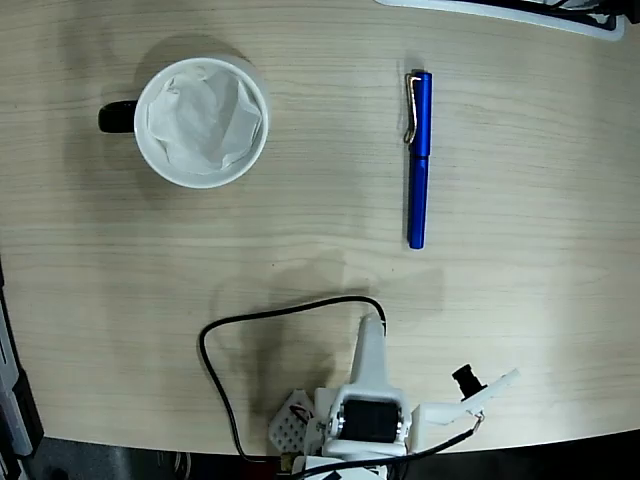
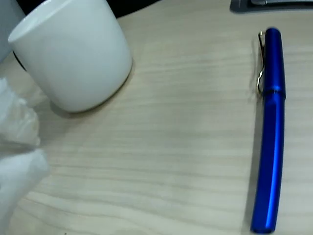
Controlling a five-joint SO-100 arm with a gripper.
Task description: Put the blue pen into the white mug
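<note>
Blue pen (image 1: 418, 160): lies flat on the wooden table (image 1: 300, 220), well to the right of the white mug in the fixed view, running nearly straight up and down the picture, cap end away from the arm, silver wire clip on its left side.
White mug (image 1: 201, 121): upright, its black handle pointing left in the fixed view, crumpled white paper inside.
Arm (image 1: 368, 400): white, folded low at the table's near edge, well apart from the mug and from the pen.
Gripper (image 1: 372, 330): narrow tip pointing toward the pen; the jaws are together, holding nothing.
Black cable (image 1: 225, 340): loops on the table left of the arm.
Wrist view: mug (image 2: 73, 54) upper left, pen (image 2: 271, 127) at the right.
</note>
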